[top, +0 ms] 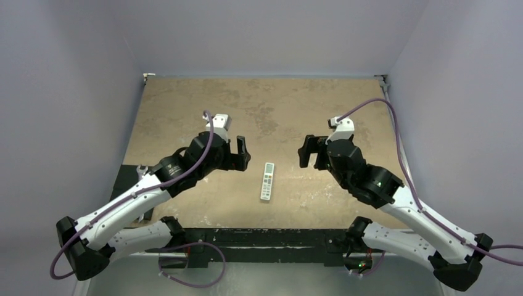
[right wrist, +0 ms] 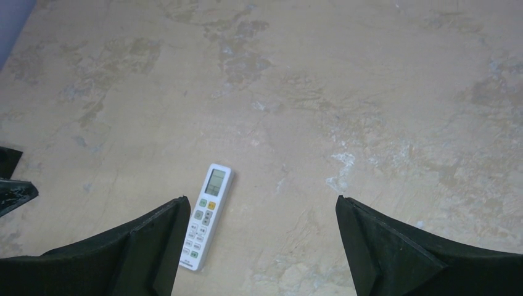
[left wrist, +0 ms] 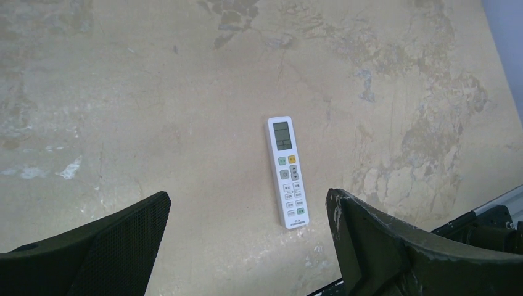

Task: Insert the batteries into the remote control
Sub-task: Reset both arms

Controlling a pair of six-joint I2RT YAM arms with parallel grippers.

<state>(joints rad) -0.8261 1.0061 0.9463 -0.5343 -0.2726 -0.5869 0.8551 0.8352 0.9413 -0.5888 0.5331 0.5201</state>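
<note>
While both arms hang over the tabletop (top: 185, 98) with nothing in their grip, the remote control (top: 267, 181) lies flat between them, button face up, screen end pointing away from the bases. Left tool (top: 240, 153) spread wide, empty, raised off the surface and angled toward the remote; its wrist view frames the remote (left wrist: 287, 171) between the two fingers (left wrist: 117, 246). Right tool (top: 310, 151) likewise wide and empty, mirrored on the other side, remote (right wrist: 206, 215) near its left finger in its wrist view. No loose batteries visible in any view. Battery door would be on the underside, so can't tell if cells are in or out. Scene fits either a remote waiting to be turned over and opened, or one already loaded, closed and set back face up. Symmetric hover looks like a neutral pose that keeps both cameras on the remote.
</note>
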